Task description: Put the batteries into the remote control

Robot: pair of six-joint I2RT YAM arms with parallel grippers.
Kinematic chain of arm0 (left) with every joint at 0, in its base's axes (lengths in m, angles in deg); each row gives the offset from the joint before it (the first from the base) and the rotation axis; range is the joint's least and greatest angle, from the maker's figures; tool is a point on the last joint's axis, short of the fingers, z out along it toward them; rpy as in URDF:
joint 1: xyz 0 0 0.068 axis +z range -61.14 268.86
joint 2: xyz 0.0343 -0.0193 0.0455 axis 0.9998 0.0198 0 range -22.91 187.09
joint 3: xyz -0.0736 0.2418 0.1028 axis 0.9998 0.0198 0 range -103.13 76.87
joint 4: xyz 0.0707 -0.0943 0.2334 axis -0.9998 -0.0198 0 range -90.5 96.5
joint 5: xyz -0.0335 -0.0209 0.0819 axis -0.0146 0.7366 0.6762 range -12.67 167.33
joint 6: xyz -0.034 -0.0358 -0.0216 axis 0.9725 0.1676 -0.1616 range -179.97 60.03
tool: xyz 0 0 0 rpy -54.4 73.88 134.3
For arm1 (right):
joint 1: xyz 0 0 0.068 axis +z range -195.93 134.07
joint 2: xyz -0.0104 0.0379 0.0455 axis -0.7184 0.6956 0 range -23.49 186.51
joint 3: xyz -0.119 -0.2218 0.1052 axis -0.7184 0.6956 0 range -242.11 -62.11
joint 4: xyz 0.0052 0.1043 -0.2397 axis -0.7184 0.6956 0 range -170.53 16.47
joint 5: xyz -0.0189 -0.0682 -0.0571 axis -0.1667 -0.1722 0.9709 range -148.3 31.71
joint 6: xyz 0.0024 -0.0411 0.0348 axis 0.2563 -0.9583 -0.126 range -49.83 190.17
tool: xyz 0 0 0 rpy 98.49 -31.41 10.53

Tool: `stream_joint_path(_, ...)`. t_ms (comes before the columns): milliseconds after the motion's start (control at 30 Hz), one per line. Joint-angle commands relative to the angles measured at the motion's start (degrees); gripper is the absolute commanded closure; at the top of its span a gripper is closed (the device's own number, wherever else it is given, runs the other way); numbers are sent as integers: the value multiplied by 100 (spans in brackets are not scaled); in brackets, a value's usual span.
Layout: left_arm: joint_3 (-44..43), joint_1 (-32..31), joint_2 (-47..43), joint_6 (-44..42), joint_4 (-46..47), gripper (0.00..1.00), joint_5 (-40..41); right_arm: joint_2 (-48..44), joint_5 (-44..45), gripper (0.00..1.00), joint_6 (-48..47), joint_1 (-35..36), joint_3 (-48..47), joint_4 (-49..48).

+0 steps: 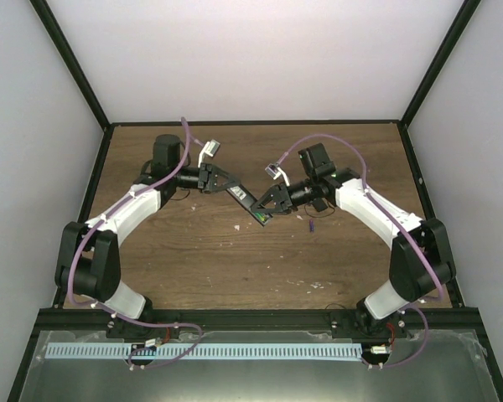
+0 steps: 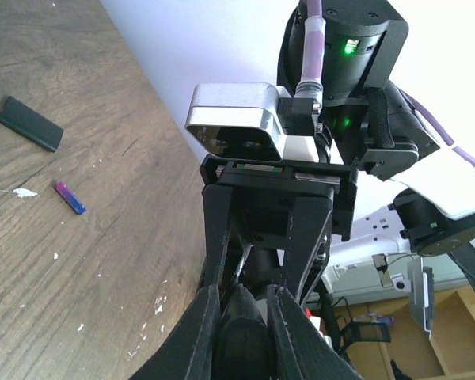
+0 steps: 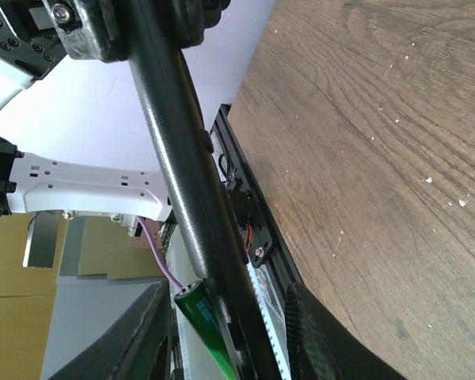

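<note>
Holding remote control (image 1: 245, 199) above table (image 2: 103, 261), left gripper (image 2: 241, 313) clamped on one end | right gripper (image 3: 228, 305) jaws parted, straddling other end | green battery (image 3: 199, 321) against remote there | purple battery (image 2: 70, 197) lying on table

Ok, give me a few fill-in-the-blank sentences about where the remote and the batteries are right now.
1. The left gripper is shut on the ___.
2. The purple battery lies loose on the ___.
3. The battery between the right gripper's fingers is coloured ___.

Missing words: remote; table; green.
</note>
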Motion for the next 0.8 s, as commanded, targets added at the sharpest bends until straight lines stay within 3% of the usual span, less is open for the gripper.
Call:
stream_joint_path(0,-177,-27,50,-223,-124,100,6,41,-73,69,0,41,-226,28)
stream_joint_path(767,-366,-25,76,-717,-700,100,170,202,-61,67,162,42,-421,29)
